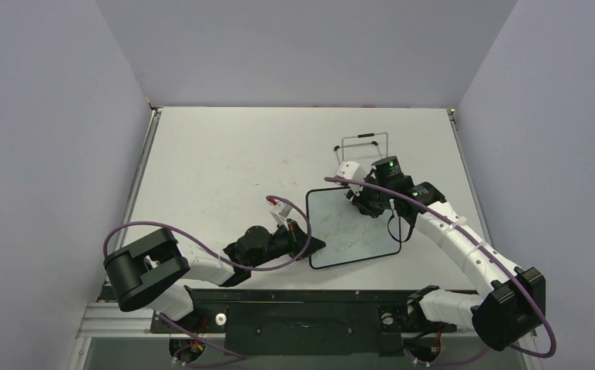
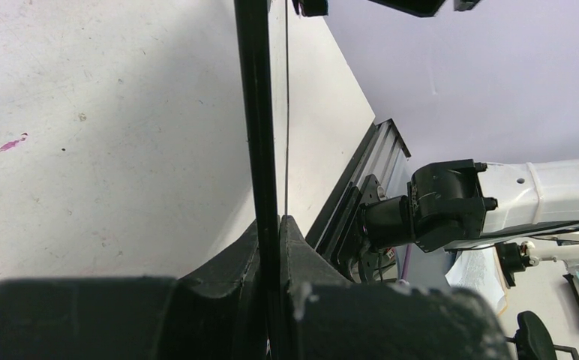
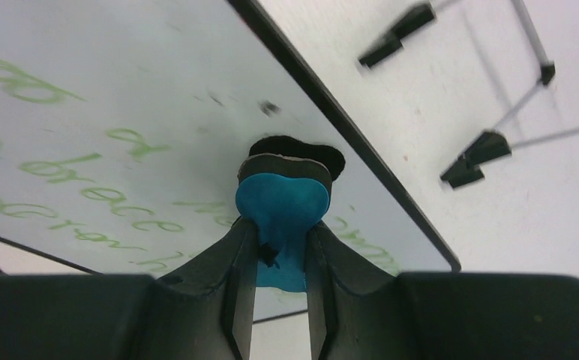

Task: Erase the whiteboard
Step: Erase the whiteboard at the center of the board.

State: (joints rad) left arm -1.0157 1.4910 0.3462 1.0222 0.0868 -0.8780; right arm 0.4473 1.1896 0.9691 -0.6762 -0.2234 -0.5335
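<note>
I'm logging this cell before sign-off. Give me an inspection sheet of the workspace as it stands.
Surface: white table, scuffed, with a small pink stain.
Job's things: whiteboard bears green handwriting; blue eraser sits against its face near one edge.
Clutter: wire stand on the table beyond the board.
Grippers: left gripper shut on the whiteboard's black frame; right gripper shut on the blue eraser.
Cables: purple cable loops along each arm; none lies across the board's writing.
Surroundings: plain grey walls on three sides.
</note>
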